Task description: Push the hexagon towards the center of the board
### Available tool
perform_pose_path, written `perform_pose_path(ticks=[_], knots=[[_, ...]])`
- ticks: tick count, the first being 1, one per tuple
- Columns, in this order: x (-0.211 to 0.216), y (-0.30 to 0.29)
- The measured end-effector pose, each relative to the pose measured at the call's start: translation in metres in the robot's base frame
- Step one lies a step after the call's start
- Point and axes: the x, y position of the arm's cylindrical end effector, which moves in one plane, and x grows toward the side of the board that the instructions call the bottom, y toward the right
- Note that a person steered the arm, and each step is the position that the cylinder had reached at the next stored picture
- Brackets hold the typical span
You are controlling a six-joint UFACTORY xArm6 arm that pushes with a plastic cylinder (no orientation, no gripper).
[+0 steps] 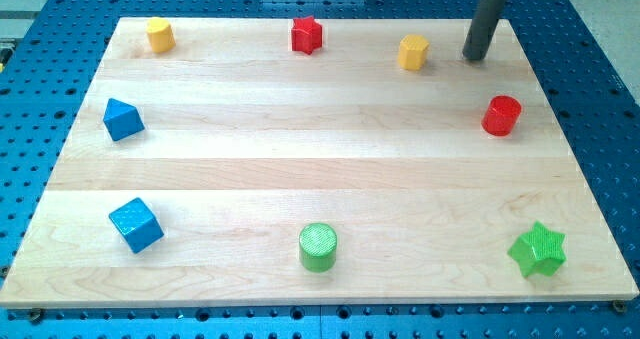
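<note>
The yellow hexagon sits near the top edge of the wooden board, right of the middle. My tip rests on the board just to the right of the hexagon, about a block's width away and not touching it. The dark rod rises from the tip out of the view's top.
A red star is at top centre and another yellow block at top left. A red cylinder lies below my tip. A blue triangular block and blue cube are at left. A green cylinder and green star are along the bottom.
</note>
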Motion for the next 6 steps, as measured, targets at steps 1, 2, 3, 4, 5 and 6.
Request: perform_pose_path(ticks=[1, 2, 3, 4, 5, 6], knots=[[0.004, -0.015], [-0.004, -0.006], [-0.022, -0.03], [-0.027, -0.073], [-0.004, -0.129], [0.029, -0.167]])
